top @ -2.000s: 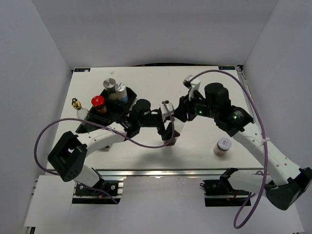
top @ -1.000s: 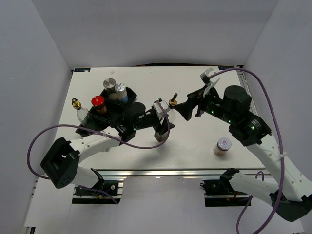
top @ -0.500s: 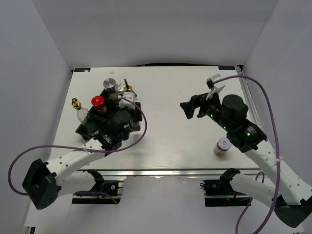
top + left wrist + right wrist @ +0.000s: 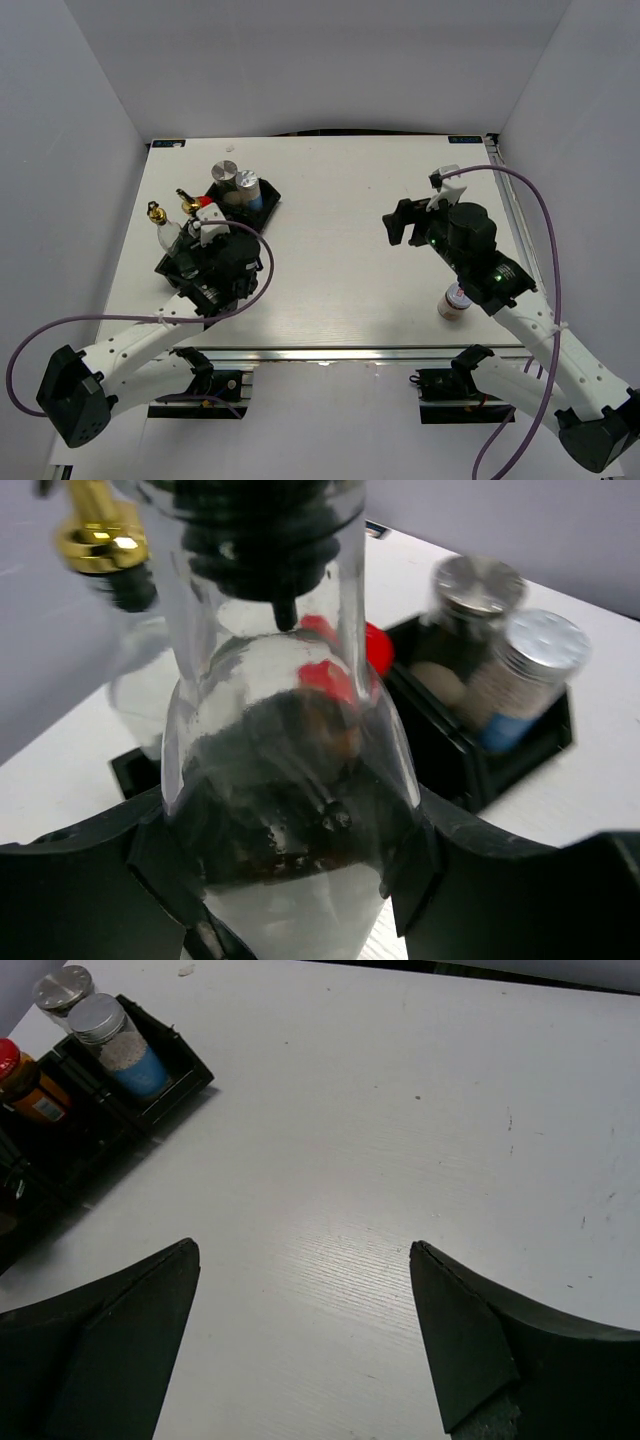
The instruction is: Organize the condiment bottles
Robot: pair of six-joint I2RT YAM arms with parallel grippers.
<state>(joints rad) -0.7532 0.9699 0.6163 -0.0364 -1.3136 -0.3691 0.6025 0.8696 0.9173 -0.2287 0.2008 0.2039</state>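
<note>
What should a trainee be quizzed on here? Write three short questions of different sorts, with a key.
1. True or false: the right claw is holding a jar.
2. What does the left claw grip? A) a gold-spouted bottle B) a spoon C) nothing
3. Fill in: ___ silver-lidded jars stand in the black tray.
Key: 1 false; 2 A; 3 two.
</note>
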